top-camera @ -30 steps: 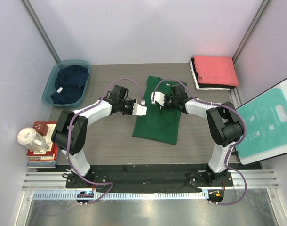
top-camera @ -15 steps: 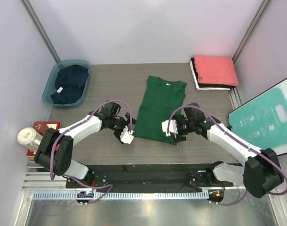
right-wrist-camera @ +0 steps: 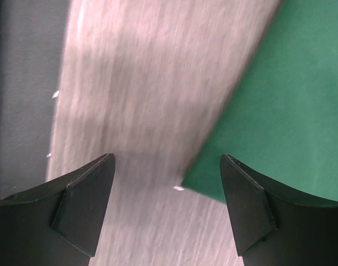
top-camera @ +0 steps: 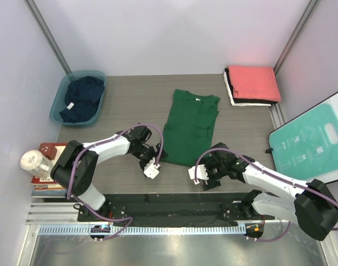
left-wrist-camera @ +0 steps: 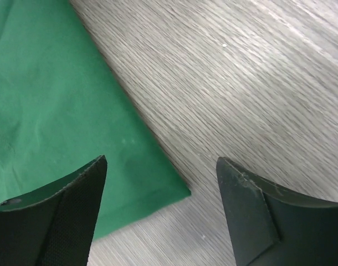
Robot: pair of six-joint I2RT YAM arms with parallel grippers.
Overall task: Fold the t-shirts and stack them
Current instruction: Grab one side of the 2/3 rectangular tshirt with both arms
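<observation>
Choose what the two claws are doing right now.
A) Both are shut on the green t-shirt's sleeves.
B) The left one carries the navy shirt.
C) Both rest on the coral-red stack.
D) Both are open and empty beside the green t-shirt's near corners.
D: the left claw and right claw show spread jaws in their wrist views, with only table and a corner of the flat green t-shirt between them.

Centre of the table (top-camera: 130,100): spread t-shirt (top-camera: 189,128); tub (top-camera: 57,105) far left, folded t-shirts (top-camera: 252,83) far right
</observation>
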